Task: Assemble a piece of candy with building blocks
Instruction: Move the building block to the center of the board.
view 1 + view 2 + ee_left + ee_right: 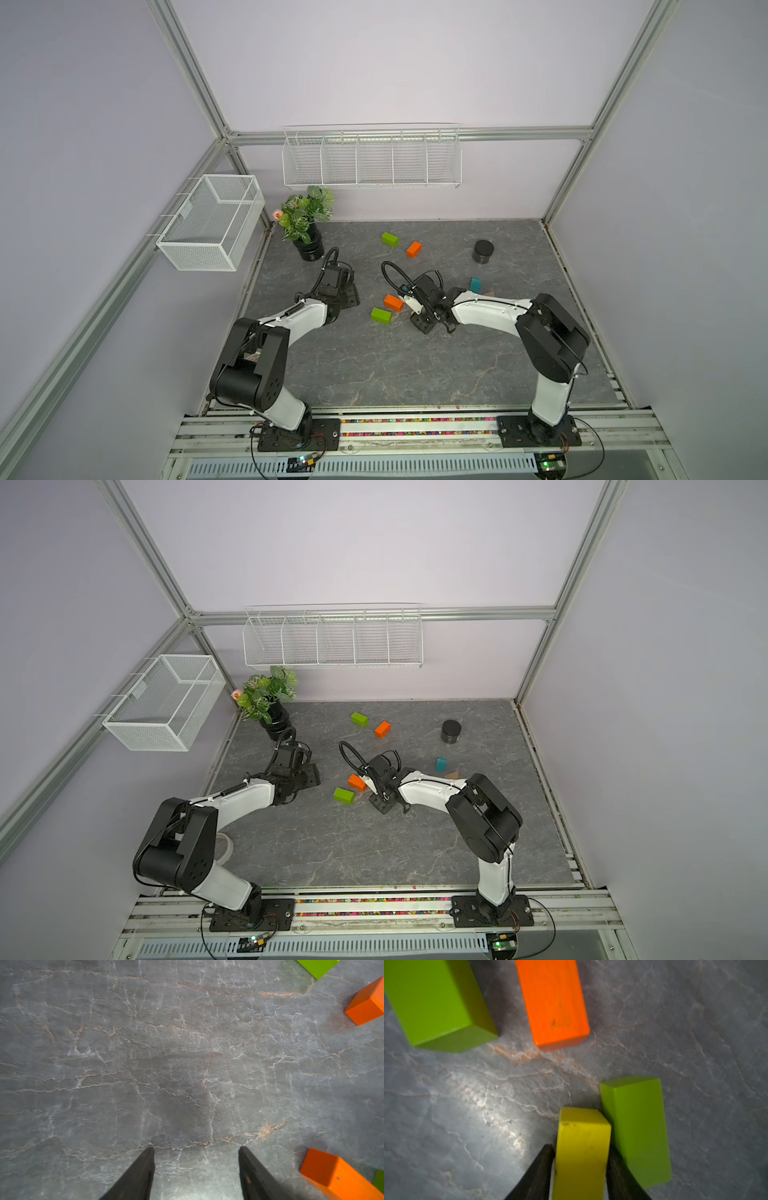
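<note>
In the right wrist view a yellow brick (581,1147) lies between the fingers of my right gripper (580,1146). One finger touches it and a thin gap shows at the other. A green brick (637,1130) lies right beside it, meeting it at one corner. Further off lie an orange brick (553,1001) and another green brick (431,1001). In a top view my right gripper (419,321) hangs low over the table and hides the yellow brick. A green brick (390,239) and an orange brick (414,249) lie far back. The teal triangle (475,284) and the tan triangle (452,775) lie behind the right arm. My left gripper (196,1148) is open over bare table.
A black round jar (483,251) stands at the back right. A potted plant (307,224) stands at the back left corner. A white mesh basket (212,222) hangs on the left frame, and a wire rack (372,158) hangs on the back wall.
</note>
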You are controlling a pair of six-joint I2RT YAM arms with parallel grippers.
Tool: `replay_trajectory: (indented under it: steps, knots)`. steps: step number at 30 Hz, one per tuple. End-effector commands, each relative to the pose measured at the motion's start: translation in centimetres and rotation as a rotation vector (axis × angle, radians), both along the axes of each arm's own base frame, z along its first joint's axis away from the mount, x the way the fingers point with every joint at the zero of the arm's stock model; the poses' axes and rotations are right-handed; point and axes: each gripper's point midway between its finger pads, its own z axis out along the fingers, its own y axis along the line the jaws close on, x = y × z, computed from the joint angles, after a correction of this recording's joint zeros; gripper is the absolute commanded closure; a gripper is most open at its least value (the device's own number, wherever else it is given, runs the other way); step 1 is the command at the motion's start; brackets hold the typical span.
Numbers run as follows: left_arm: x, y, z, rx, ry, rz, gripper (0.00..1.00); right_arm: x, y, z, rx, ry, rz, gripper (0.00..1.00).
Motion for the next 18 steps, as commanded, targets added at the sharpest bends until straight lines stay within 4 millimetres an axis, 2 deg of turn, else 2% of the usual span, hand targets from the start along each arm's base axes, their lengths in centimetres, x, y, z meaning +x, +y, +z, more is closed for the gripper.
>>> replay_trajectory:
  steps: [1,3,6,8,14,18]
  knots:
    - [0.8,-0.6,0.8,-0.025,-0.011,0.005,0.34,0.5,-0.1,3.7,0.087,-0.076,-0.046,0.54]
    - [1.2,-0.7,1.6,-0.031,-0.028,0.003,0.34,0.4,-0.3,5.9,0.152,-0.104,-0.079,0.54]
    - [2.1,-1.2,3.3,-0.041,-0.068,-0.007,0.34,0.4,-1.3,9.1,0.26,-0.161,-0.155,0.46]
    - [2.9,-2.0,4.1,-0.06,-0.084,-0.044,0.34,0.4,-2.3,9.8,0.316,-0.147,-0.207,0.42]
    - [4.9,-6.6,4.8,-0.135,0.004,-0.251,0.39,1.3,-4.8,8.5,0.341,-0.06,-0.371,0.42]
    - [5.0,-8.3,4.7,-0.149,0.083,-0.358,0.61,1.7,-5.0,7.6,0.415,0.013,-0.448,0.52]
